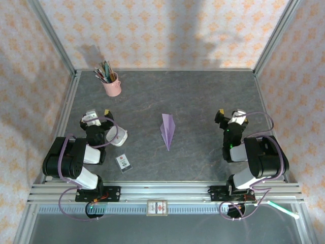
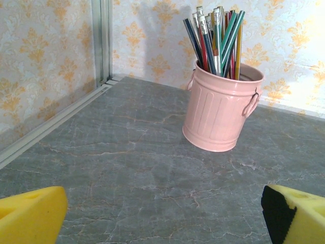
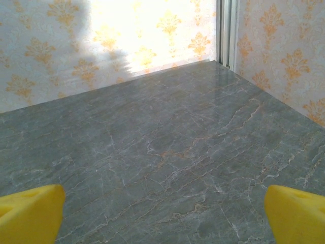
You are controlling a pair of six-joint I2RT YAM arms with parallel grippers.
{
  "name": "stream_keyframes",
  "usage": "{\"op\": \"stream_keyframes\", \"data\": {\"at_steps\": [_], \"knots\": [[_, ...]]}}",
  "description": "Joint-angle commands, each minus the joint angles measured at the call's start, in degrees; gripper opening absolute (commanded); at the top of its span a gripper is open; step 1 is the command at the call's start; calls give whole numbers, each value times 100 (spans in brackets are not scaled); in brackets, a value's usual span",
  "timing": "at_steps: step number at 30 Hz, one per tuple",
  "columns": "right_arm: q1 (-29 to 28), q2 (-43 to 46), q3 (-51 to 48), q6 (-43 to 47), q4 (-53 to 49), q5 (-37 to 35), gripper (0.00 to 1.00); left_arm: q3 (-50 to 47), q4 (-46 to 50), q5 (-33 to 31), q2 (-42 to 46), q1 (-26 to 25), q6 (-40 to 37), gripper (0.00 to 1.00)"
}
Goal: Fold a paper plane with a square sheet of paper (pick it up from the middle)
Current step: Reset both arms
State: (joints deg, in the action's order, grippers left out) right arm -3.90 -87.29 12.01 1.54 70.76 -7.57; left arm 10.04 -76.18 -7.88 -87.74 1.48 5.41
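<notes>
Top external camera caught the lavender paper plane (image 1: 168,130) lying folded at mid-table, its point toward the near edge, well apart from both arms. We saw the left gripper (image 1: 98,113) spread wide and empty, facing a pink pail of pencils (image 2: 221,109), with a small white card (image 1: 123,162) near that arm. The right gripper (image 1: 229,116) likewise stood wide apart above the grey tabletop (image 3: 167,142), holding nothing.

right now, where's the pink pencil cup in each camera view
top external: pencil cup at upper left, near the back left corner.
left wrist: upper right of centre, pencils sticking up, standing on the table.
right wrist: faces the back right corner post, the opposite side from the cup.
shared landmark: grey marbled table and orange patterned wallpaper.
</notes>
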Motion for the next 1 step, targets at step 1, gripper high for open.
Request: {"op": "stream_keyframes", "data": {"at_steps": [1], "knots": [[31, 19, 65, -32, 101, 21, 100, 59, -208, 7, 4, -51, -128, 99]]}}
